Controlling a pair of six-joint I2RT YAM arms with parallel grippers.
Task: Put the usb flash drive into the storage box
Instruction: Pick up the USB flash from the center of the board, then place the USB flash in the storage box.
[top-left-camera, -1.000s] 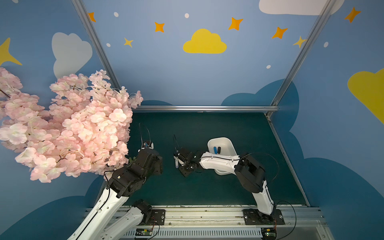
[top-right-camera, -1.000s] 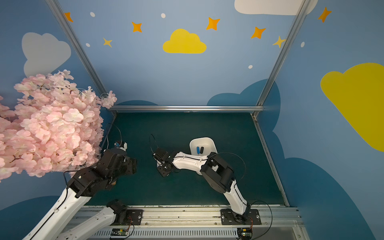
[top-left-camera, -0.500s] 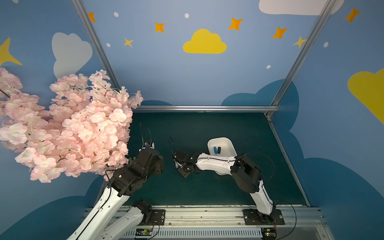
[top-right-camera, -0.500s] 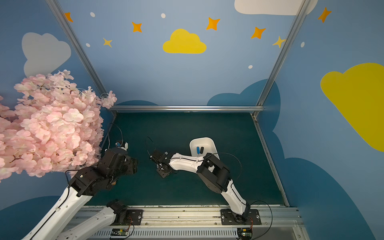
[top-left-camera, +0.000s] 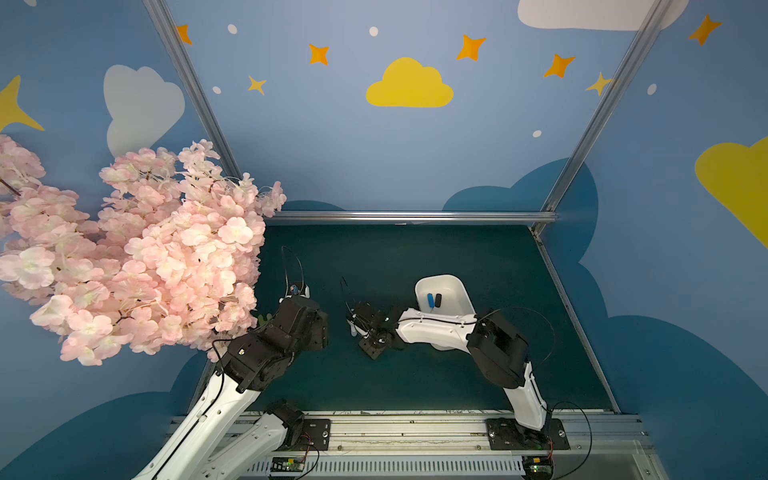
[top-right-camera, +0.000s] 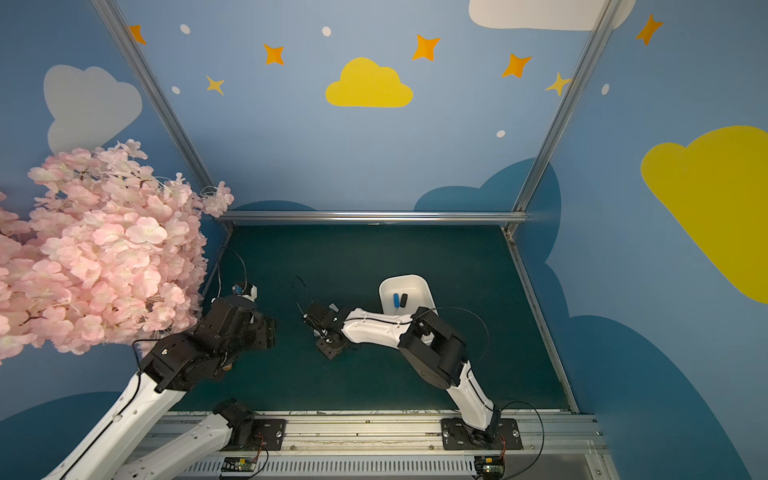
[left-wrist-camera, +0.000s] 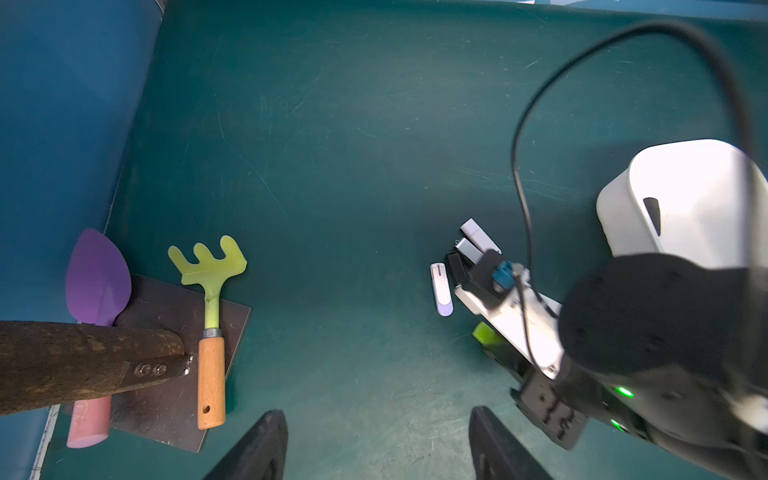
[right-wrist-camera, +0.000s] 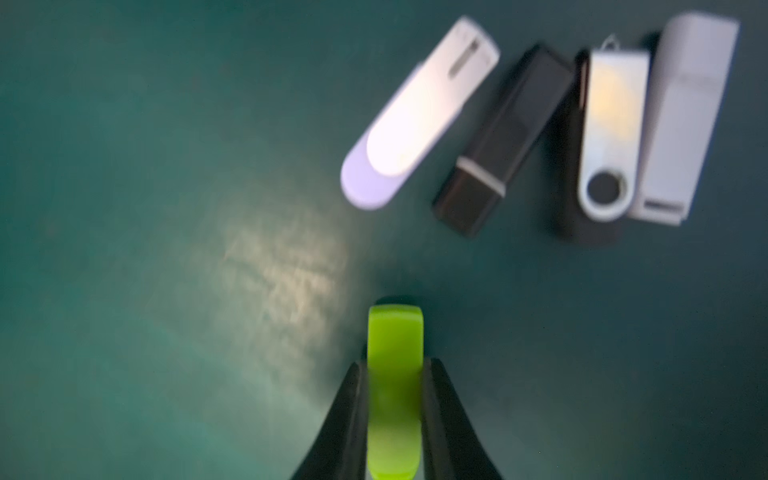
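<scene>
Two black fingers of the right gripper pinched tight on a lime-green plastic usb flash drive, low at the dark green mat, outside the shallow white plastic storage box. Four other drives just beside: white-and-lilac slider, black capped stick, silver swivel drive, plain white stick. Left gripper spread wide, holding nothing, well apart from the drives.

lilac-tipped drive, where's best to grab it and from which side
Probably mid-body, jaws across its two long edges, coming straight down from above. The lilac-tipped drive lies flat on the mat, with both long edges free, a gap separating it from the black drive.
</scene>
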